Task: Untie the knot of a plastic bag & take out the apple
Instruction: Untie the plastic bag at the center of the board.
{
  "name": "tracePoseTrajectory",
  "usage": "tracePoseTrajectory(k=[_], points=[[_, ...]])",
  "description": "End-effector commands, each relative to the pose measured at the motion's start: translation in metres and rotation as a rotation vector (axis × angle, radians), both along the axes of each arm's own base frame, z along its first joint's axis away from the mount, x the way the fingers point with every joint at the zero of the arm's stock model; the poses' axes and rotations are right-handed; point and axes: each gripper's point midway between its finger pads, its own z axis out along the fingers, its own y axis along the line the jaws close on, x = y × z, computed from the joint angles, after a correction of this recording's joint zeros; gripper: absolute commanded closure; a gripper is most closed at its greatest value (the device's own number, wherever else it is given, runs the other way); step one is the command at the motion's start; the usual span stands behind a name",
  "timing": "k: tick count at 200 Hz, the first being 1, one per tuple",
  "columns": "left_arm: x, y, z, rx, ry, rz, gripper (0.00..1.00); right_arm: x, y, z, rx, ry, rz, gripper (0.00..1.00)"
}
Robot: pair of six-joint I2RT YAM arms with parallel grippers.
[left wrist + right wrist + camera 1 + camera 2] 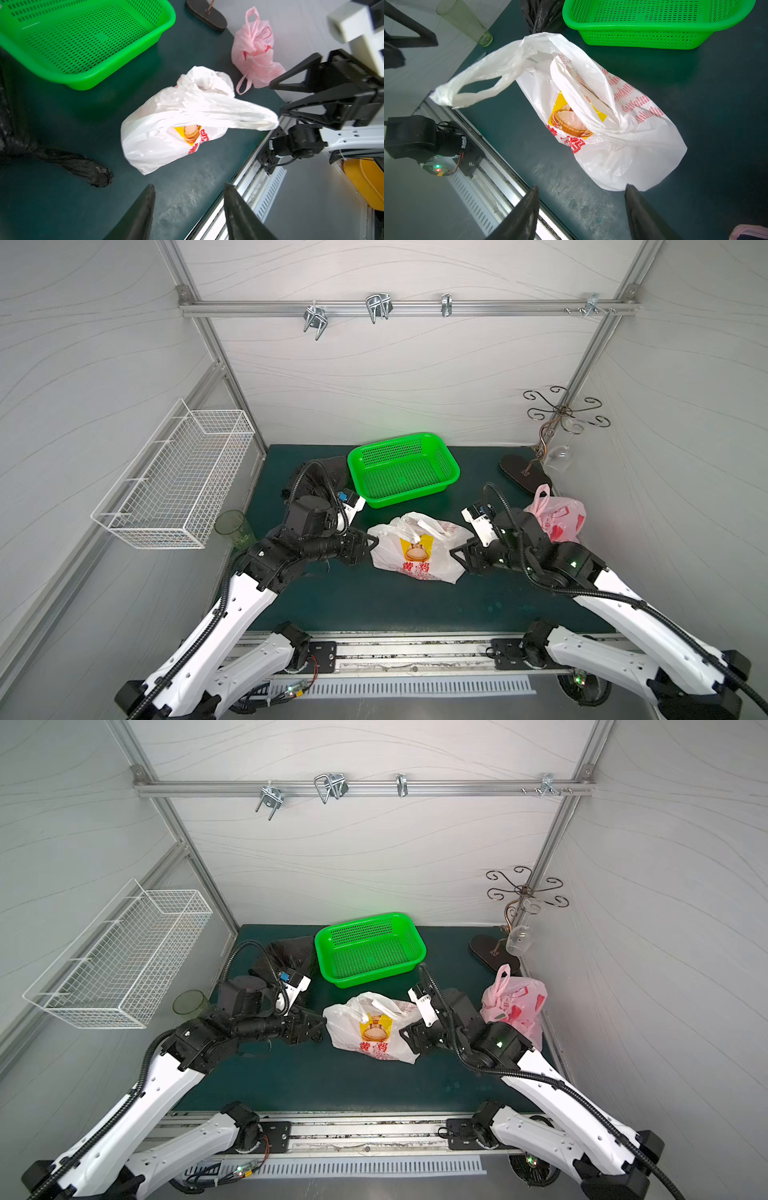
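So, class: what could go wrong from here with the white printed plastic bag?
Both the left gripper and right gripper are open and empty, so the white printed plastic bag could slide when one reaches in. The apple is hidden; jaws might pinch film instead. The right arm could nudge the pink plastic bag beside it.

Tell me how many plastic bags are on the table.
3. The white bag lies in the middle, the pink bag at the right edge, the black bag left of the green basket, partly behind the left arm.
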Motion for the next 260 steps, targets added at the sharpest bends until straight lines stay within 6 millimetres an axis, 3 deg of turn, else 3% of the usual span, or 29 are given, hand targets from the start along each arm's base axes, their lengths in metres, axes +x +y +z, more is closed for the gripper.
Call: tracePoseTrajectory(k=[1, 53, 98, 128, 150, 160, 172, 180, 224, 260], points=[[0.004, -0.019, 0.022, -0.063, -0.036, -0.02, 0.44, 0.008, -0.005, -0.006, -0.085, -0.02, -0.028, 0.34], [0.012, -0.054, 0.011, -0.011, -0.07, -0.036, 0.47, 0.029, 0.032, -0.004, -0.086, -0.027, 0.033, 0.43], [0.011, -0.05, 0.009, -0.005, -0.083, -0.018, 0.53, 0.034, 0.06, -0.004, -0.092, -0.023, 0.092, 0.43], [0.005, -0.051, 0.005, -0.008, -0.083, -0.029, 0.53, 0.05, 0.075, -0.009, -0.119, -0.035, 0.092, 0.45], [0.001, -0.055, 0.002, -0.005, -0.107, -0.035, 0.52, 0.063, 0.087, -0.007, -0.123, -0.061, 0.089, 0.52], [-0.001, -0.057, 0.002, -0.003, -0.116, -0.042, 0.51, 0.067, 0.092, -0.01, -0.14, -0.06, 0.097, 0.64], [-0.004, -0.059, 0.002, 0.005, -0.123, -0.051, 0.5, 0.07, 0.093, -0.013, -0.165, -0.05, 0.098, 0.9], [-0.006, -0.06, 0.0, 0.02, -0.127, -0.054, 0.5, 0.07, 0.093, -0.013, -0.17, -0.049, 0.095, 1.0], [-0.008, -0.074, -0.012, 0.218, -0.261, -0.033, 0.48, 0.062, 0.074, 0.014, -0.101, -0.102, 0.051, 1.0], [-0.001, -0.082, -0.012, 0.4, -0.407, 0.07, 0.45, 0.055, 0.067, 0.021, -0.092, -0.099, 0.047, 1.0]])
